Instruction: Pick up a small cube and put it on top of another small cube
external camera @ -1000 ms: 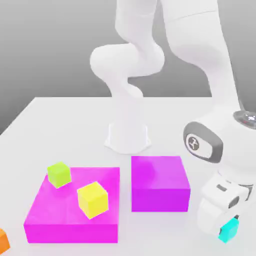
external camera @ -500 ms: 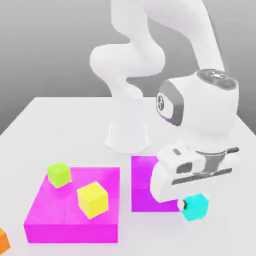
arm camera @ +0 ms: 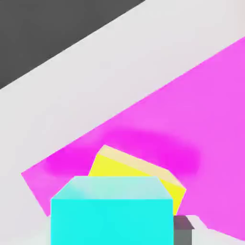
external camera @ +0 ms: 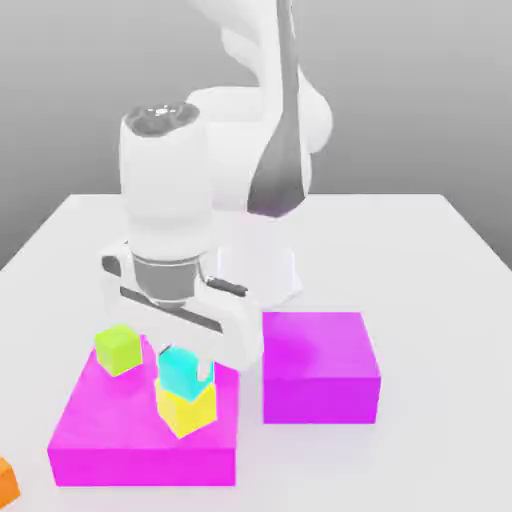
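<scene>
On the exterior view's left, a small lime-green cube (external camera: 118,349) sits on the flat magenta block (external camera: 100,430). Just beside it, the end effector (external camera: 185,375) is clamped on the small plain cyan cube (external camera: 182,370), resting on or just above the small plain yellow cube (external camera: 187,410). Pickup and carry look done; release and retreat remain.

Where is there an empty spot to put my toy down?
The smaller magenta block has a bare top, and the white table beside it is free. It's crowded on the bigger magenta block: the claw holds the cyan cube over the yellow cube, beside the green cube.
</scene>
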Controlling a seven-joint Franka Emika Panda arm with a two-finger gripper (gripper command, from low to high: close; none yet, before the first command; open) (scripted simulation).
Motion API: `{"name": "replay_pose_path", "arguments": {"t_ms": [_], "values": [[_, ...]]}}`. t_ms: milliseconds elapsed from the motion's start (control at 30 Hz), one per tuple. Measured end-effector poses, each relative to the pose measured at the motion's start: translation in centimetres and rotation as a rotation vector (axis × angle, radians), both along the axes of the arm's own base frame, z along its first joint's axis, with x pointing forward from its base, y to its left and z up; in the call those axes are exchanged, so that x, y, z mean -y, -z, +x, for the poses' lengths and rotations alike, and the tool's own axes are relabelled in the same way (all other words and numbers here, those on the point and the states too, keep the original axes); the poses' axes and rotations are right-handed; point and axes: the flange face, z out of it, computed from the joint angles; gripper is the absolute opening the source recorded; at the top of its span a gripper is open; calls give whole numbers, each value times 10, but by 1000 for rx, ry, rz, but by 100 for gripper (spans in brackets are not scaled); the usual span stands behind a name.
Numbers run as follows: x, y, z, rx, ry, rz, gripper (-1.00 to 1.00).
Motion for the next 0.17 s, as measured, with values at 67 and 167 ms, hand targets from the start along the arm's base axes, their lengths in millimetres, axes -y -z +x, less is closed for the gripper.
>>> {"name": "replay_pose_path", "arguments": {"t_ms": [67,167], "values": [[0,0,0,0,0,0,100],[1,-11,0,-1,3,-1,100]]}}
